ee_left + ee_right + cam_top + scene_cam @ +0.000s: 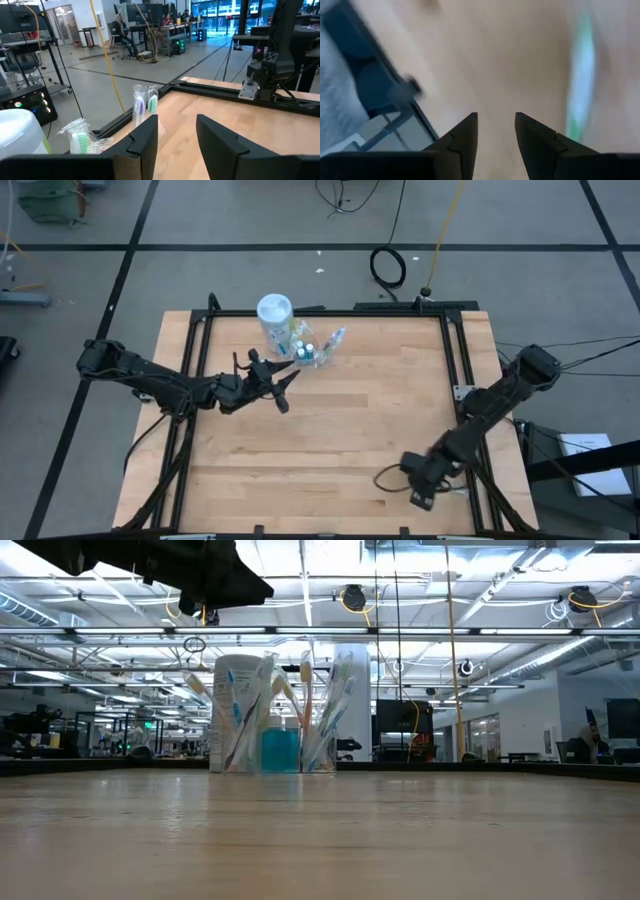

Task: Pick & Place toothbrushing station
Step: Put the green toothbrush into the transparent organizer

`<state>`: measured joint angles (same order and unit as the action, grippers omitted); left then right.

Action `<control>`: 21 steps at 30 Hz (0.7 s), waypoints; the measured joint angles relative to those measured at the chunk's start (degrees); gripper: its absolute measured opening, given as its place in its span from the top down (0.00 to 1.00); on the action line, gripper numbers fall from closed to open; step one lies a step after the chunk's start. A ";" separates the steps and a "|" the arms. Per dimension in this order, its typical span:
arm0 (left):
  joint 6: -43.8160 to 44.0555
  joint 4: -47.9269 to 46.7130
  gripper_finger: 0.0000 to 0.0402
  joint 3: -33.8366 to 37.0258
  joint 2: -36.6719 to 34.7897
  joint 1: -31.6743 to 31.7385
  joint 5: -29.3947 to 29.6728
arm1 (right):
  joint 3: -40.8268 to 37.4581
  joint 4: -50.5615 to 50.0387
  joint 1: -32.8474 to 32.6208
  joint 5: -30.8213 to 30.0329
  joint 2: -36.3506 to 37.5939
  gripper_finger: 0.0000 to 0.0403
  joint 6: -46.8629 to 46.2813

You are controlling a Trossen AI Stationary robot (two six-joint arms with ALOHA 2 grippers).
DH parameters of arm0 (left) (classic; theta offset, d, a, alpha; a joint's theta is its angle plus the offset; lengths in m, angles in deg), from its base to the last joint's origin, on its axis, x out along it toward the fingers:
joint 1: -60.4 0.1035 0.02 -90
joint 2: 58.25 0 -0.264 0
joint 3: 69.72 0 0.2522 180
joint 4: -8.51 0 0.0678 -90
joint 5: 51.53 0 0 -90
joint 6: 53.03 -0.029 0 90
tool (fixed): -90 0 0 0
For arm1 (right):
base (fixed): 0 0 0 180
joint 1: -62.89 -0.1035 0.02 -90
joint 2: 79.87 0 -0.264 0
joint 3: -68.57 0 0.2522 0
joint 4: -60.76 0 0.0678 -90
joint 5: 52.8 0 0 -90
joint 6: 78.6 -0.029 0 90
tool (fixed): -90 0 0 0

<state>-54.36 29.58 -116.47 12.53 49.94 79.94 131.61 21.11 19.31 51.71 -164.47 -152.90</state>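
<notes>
Toothbrushes (300,345) stand bundled at the table's far edge; left gripper (283,388), jaws parted and empty, hovers beside them; a careless sweep could topple the lot; right gripper (420,495), also parted and empty, moves fast near the front edge.

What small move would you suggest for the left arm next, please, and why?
Probably ease the left end effector toward the toothbrushes at the table's far edge: its fingers are open and empty, just short of them, while the right end effector moves fast at the near right corner.
</notes>
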 joint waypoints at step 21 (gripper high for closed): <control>1.62 -1.36 0.65 0.00 0.00 -0.07 -0.07 | -9.03 -5.86 -11.26 0.52 1.16 0.69 -22.17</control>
<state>-52.74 28.23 -116.47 12.53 49.88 79.88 122.59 15.24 8.04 52.24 -163.31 -175.06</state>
